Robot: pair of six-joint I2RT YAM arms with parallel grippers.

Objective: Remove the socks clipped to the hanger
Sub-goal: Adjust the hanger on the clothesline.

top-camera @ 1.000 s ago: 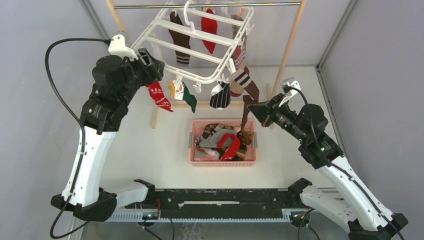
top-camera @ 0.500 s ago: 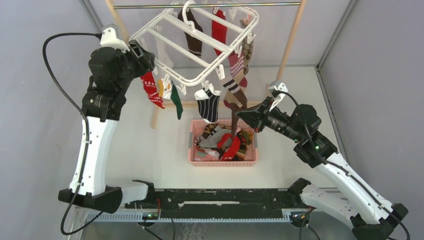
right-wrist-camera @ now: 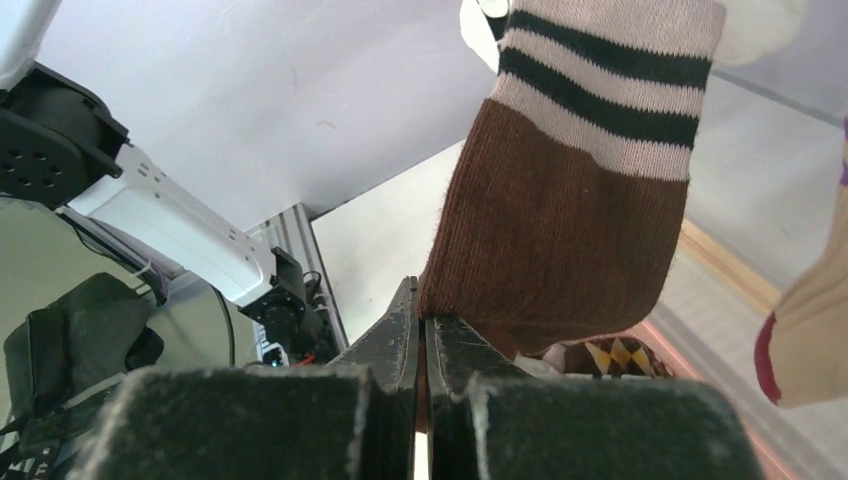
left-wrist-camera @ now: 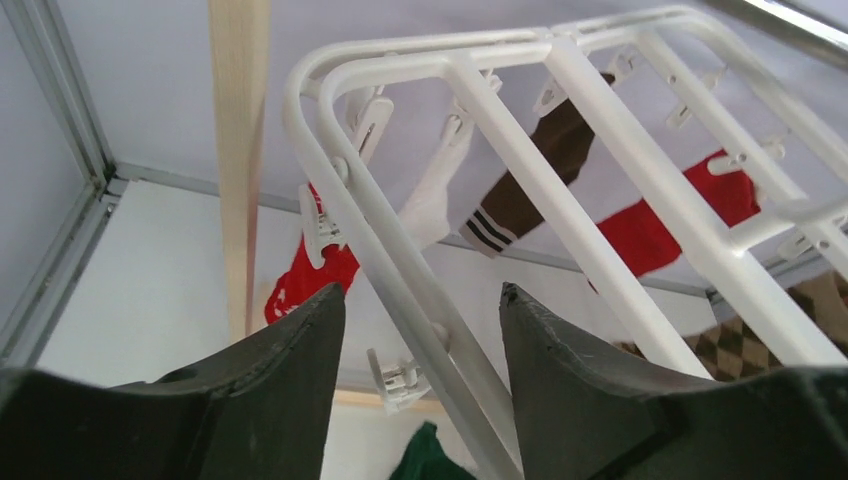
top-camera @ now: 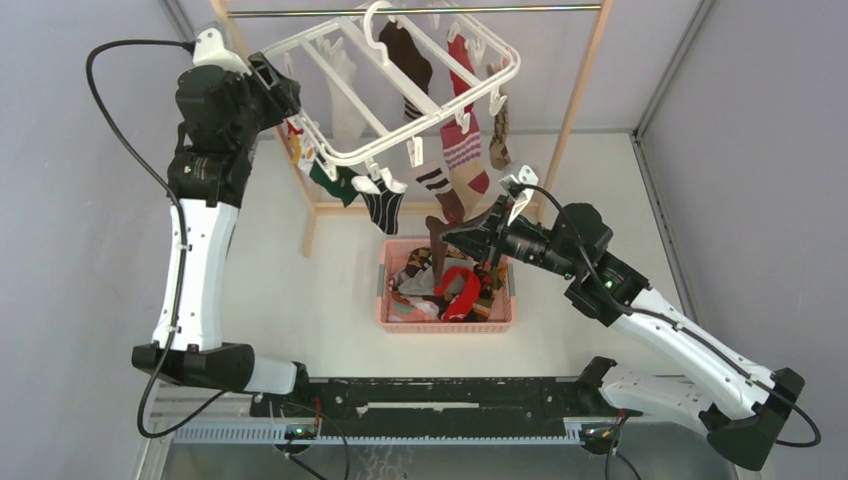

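Observation:
The white hanger (top-camera: 345, 158) hangs tilted from the rack's top bar, with several socks clipped under it. My left gripper (top-camera: 275, 90) is at its left corner. The hanger's double rim (left-wrist-camera: 375, 250) runs between the fingers of my left gripper (left-wrist-camera: 420, 292), which is open around it. A brown sock (top-camera: 447, 208) with a striped cuff dangles from a clip at the front. My right gripper (top-camera: 452, 236) is shut on its lower end, above the basket. In the right wrist view the brown sock (right-wrist-camera: 560, 230) rises out of the closed jaws of my right gripper (right-wrist-camera: 420, 320).
A pink basket (top-camera: 445, 326) holding several loose socks stands on the table below the hanger. The light wooden rack's poles (top-camera: 580, 85) and metal top bar (top-camera: 420, 10) stand at the back. Grey walls close in left and right.
My left gripper has moved toward the back and slightly left, swinging the hanger round. My right gripper has moved left over the basket, still pinching the brown sock.

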